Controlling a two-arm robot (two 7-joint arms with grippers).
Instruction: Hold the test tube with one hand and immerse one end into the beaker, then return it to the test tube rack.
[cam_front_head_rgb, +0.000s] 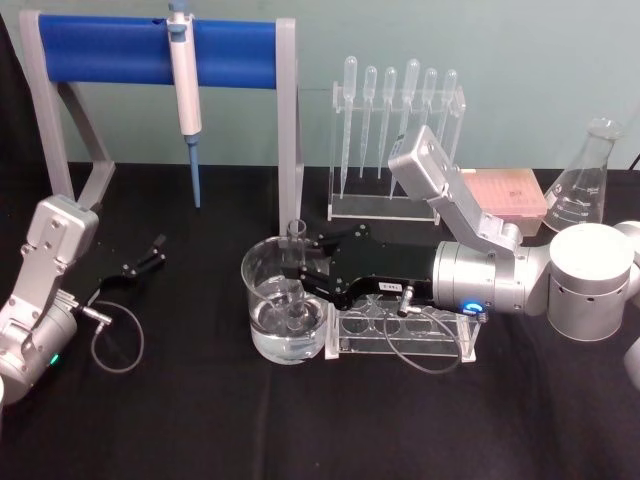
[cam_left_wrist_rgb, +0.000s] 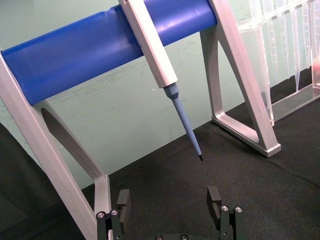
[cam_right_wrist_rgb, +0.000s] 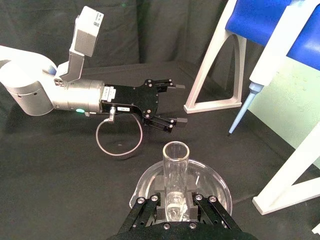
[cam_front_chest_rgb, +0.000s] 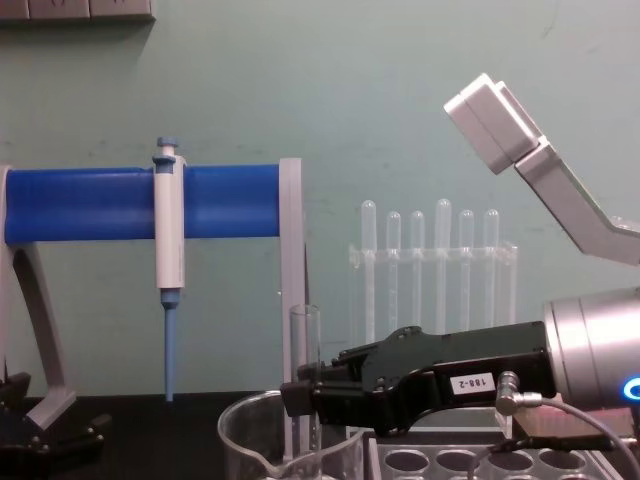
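Observation:
The clear test tube (cam_front_head_rgb: 296, 238) stands upright inside the wide glass beaker (cam_front_head_rgb: 252, 275), its round bottom dipped in the water. My right gripper (cam_front_head_rgb: 297, 272) reaches in from the right and is shut on the tube's middle, just above the beaker rim. The right wrist view looks down the open tube (cam_right_wrist_rgb: 175, 162) between the two fingers, with the beaker (cam_right_wrist_rgb: 217, 182) below. The chest view has the tube (cam_front_chest_rgb: 305, 340) rising from the gripper (cam_front_chest_rgb: 300, 395). My left gripper (cam_front_head_rgb: 150, 255) rests open and holding nothing at the left, apart from the beaker; its fingers (cam_left_wrist_rgb: 123, 200) are spread wide.
A clear tube rack (cam_front_head_rgb: 400, 335) lies right beside the beaker, under my right wrist. Behind stand a blue-barred stand (cam_front_head_rgb: 110, 50) with a hanging pipettor (cam_front_head_rgb: 185, 90), a pipette rack (cam_front_head_rgb: 395, 140), a pink box (cam_front_head_rgb: 510, 190) and a conical flask (cam_front_head_rgb: 585, 185).

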